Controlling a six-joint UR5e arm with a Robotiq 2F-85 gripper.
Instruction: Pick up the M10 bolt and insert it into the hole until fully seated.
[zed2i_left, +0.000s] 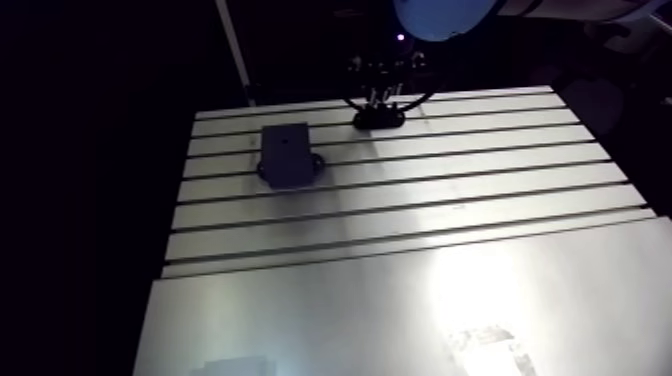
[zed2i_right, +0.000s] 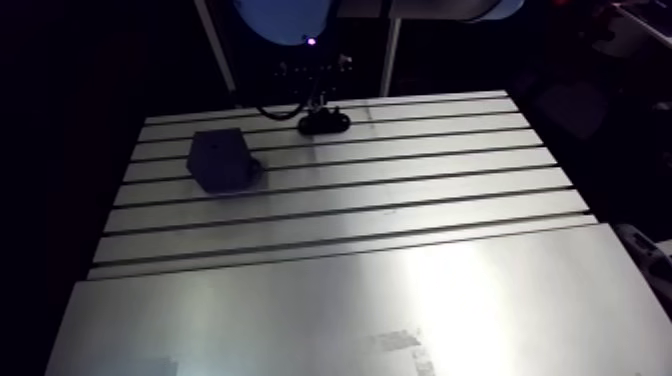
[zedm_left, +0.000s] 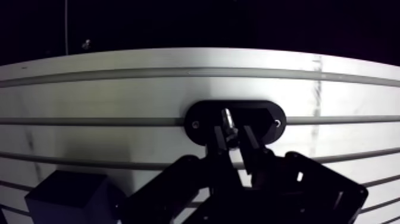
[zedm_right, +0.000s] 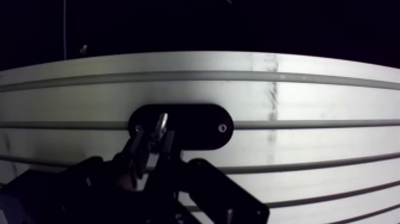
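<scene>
Through the wrist view I have the tool (zedm_left: 234, 132) low over a black oval plate (zedm_left: 262, 115) that lies across one of the slots of the worktop (zed2i_left: 400, 212). The fingers (zedm_left: 219, 140) are drawn in narrow, and the M10 bolt (zedm_left: 227, 117) sits gripped between their tips. Its bright metal shank sticks out ahead of them, a little tilted, over the middle of the plate. Two small screw heads show near the plate's ends, one on either side of the bolt.

The arm view gives me none of that. There the tool is a small dark shape over the plate near the far edge of the worktop, and I cannot make out the bolt. What it does give me is the layout. A dark block (zed2i_left: 288, 152) stands on a round-lobed base a couple of slots nearer the camera than the plate, well apart from it. In the wrist view only a corner of that block appears, beside the tool's body. I cannot see a hole in it from either camera.
</scene>
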